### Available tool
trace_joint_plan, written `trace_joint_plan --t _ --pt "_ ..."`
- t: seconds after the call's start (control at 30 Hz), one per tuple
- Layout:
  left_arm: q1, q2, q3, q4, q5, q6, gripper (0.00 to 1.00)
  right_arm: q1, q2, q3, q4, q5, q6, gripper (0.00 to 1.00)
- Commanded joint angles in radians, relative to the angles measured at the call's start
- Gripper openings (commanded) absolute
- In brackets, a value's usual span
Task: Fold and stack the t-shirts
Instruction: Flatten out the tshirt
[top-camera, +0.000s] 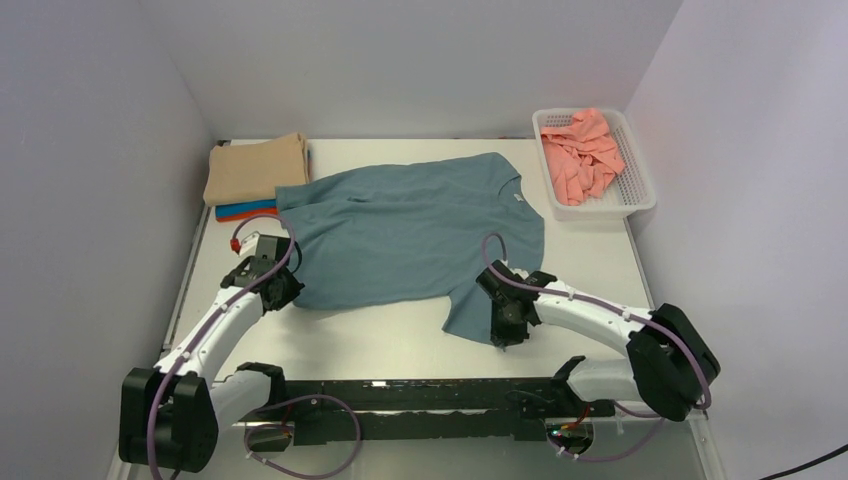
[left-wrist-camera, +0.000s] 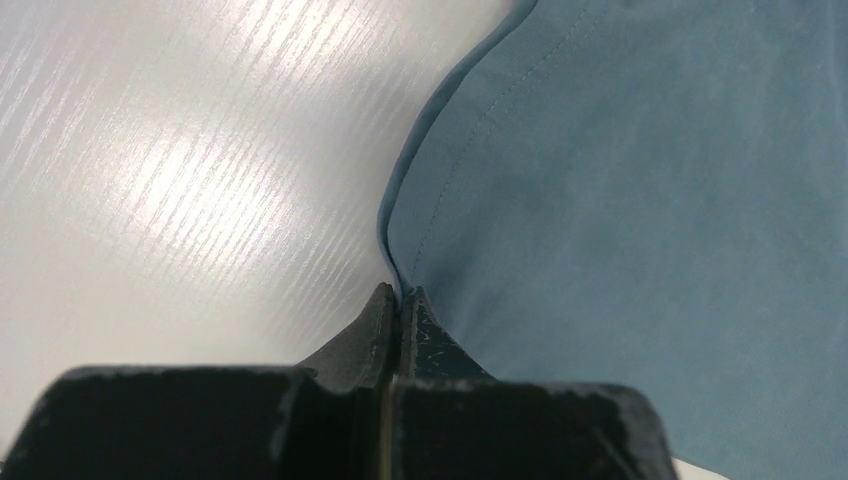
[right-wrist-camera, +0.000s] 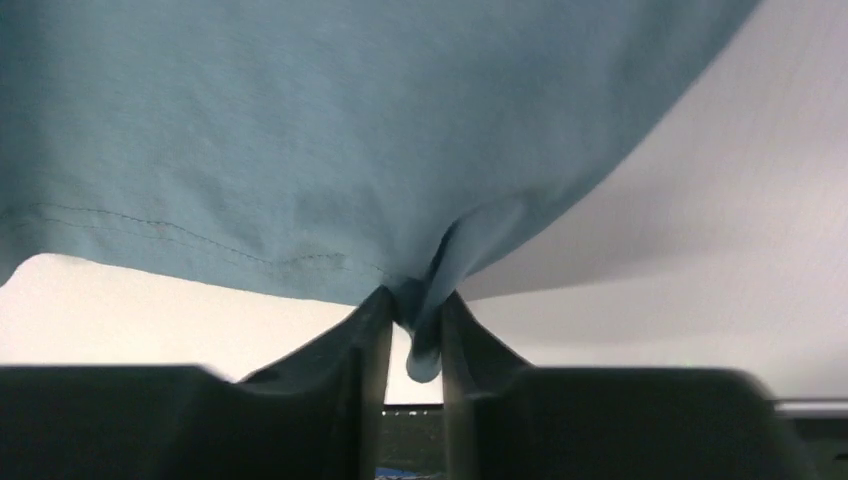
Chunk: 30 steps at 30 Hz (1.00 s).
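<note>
A dusty teal-grey t-shirt (top-camera: 410, 225) lies spread flat in the middle of the table, collar to the right. My left gripper (top-camera: 285, 290) is shut on its near-left hem corner; in the left wrist view (left-wrist-camera: 400, 300) the hem edge (left-wrist-camera: 400, 200) runs into the closed jaws. My right gripper (top-camera: 503, 330) is closing on the near sleeve, which bunches between the fingers in the right wrist view (right-wrist-camera: 415, 310). A folded tan t-shirt (top-camera: 255, 168) tops a stack at the back left, with bright blue and orange ones (top-camera: 245, 211) under it. Salmon pink t-shirts (top-camera: 580, 152) lie crumpled in the basket.
A white perforated basket (top-camera: 630, 195) stands at the back right by the wall. Grey walls close in the table on the left, back and right. A black rail (top-camera: 420, 400) with cables runs along the near edge between the arm bases.
</note>
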<state>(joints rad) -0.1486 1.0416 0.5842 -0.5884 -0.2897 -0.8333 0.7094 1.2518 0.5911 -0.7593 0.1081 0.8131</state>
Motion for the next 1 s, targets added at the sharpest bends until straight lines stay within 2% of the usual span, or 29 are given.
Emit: trace_joint_plan --t 0.0,0.07,0.2,0.4,0.5,0.6,0.7,0.97 --pt "-0.003 0.012 0.015 0.018 -0.001 -0.002 0.0 -0.002 0.046 -0.011 0.104 0.134 0.029 0.12" --pt "-0.003 0.013 0.031 0.045 0.022 0.001 0.0 -0.003 0.039 0.029 0.122 0.182 0.023 0.0" --pt "-0.003 0.001 0.108 0.059 0.012 0.007 0.0 -0.018 0.007 0.172 0.152 0.321 -0.031 0.0" --pt "-0.003 -0.037 0.316 0.035 -0.062 0.02 0.0 -0.116 -0.064 0.424 0.217 0.465 -0.177 0.0" --pt "-0.003 -0.093 0.382 0.08 -0.124 0.061 0.0 -0.167 -0.135 0.493 0.292 0.454 -0.27 0.0" --pt "-0.003 -0.121 0.489 0.054 -0.168 0.099 0.0 -0.212 -0.193 0.589 0.331 0.449 -0.384 0.0" --pt "-0.003 -0.141 0.61 0.032 -0.166 0.139 0.0 -0.225 -0.218 0.711 0.332 0.464 -0.471 0.0" --pt "-0.003 -0.235 0.884 0.031 -0.129 0.245 0.0 -0.224 -0.216 1.109 0.258 0.337 -0.641 0.0"
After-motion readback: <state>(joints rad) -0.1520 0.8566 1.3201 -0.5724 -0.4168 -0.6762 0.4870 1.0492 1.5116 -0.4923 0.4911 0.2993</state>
